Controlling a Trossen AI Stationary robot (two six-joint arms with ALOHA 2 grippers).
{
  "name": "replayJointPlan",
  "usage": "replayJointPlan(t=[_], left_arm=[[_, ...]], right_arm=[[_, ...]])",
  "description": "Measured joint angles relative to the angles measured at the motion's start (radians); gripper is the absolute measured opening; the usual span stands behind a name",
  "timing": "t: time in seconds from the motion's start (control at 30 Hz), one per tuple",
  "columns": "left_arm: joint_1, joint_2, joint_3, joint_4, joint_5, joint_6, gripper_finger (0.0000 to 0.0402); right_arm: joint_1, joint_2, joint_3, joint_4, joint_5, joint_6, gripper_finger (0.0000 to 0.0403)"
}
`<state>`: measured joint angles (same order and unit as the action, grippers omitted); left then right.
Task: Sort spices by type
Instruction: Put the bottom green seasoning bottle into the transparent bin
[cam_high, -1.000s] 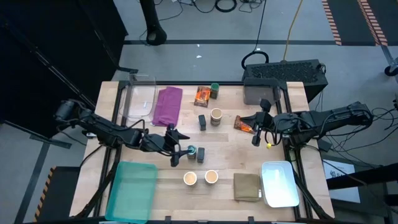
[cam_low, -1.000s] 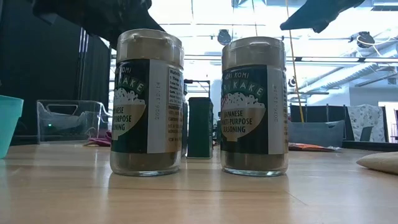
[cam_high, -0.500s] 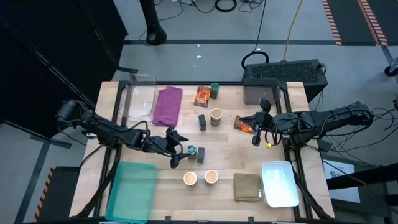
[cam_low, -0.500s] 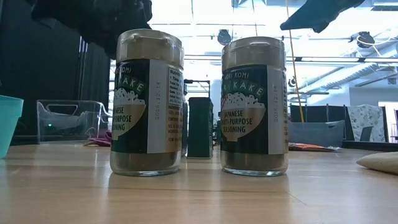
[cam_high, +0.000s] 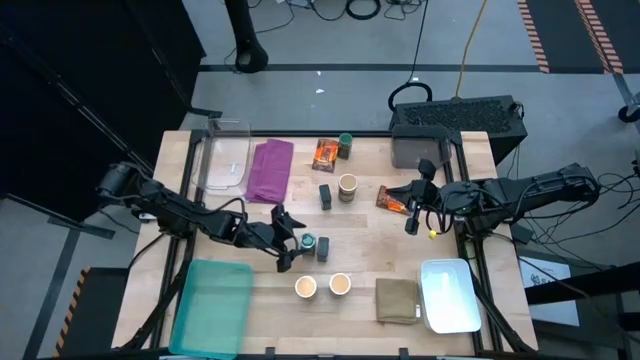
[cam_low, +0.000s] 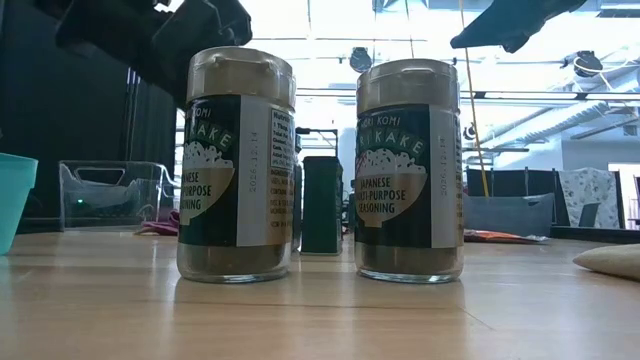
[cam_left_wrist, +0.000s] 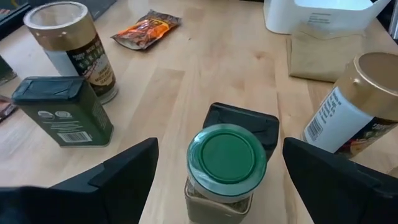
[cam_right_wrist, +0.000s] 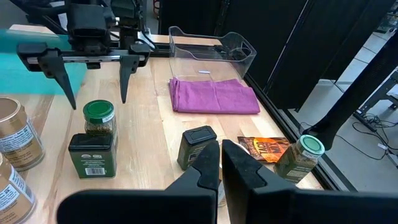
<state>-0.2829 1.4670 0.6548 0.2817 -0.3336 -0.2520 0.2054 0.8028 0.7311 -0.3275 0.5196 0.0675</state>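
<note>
Left gripper (cam_high: 284, 241) wide apart, holding nothing. Green-lidded jar (cam_left_wrist: 226, 168) standing upright on the wooden table (cam_high: 370, 225), right between the two fingers (cam_left_wrist: 122, 176) but not touching them. Dark green tin (cam_left_wrist: 62, 111) just beside that jar. Right gripper (cam_high: 409, 215) pinched together, empty, near an orange packet (cam_high: 391, 200), well away from the jar.

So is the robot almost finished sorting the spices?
Not yet. Done: two tan-topped jars stand side by side at the table's front. In hand: the left gripper is open beside a green-lidded jar standing against a dark block, gripping nothing. Left: the other green-lidded jar, two orange packets, another block and a third tan-topped jar sit scattered. The right gripper waits, shut.
</note>
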Motion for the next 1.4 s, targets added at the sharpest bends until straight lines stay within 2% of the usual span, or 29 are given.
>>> replayJointPlan(t=[0.43, 0.83, 1.1, 1.23, 1.4], left_arm=[[0.0, 0.007, 0.0, 0.001, 0.01, -0.004, 0.035], [0.003, 0.106, 0.0, 0.058, 0.009, -0.031, 0.035], [0.013, 0.127, 0.0, 0.102, 0.008, -0.023, 0.0348], [0.022, 0.127, 0.0, 0.096, 0.009, -0.022, 0.0324], [0.027, 0.127, 0.0, 0.095, 0.01, -0.021, 0.026]], right_arm=[[0.0, 0.0, 0.0, 0.0, 0.0, 0.0, 0.0], [0.0, 0.0, 0.0, 0.0, 0.0, 0.0, 0.0], [0.0, 0.0, 0.0, 0.0, 0.0, 0.0, 0.0], [0.0, 0.0, 0.0, 0.0, 0.001, 0.0, 0.0], [0.0, 0.0, 0.0, 0.0, 0.0, 0.0, 0.0]])
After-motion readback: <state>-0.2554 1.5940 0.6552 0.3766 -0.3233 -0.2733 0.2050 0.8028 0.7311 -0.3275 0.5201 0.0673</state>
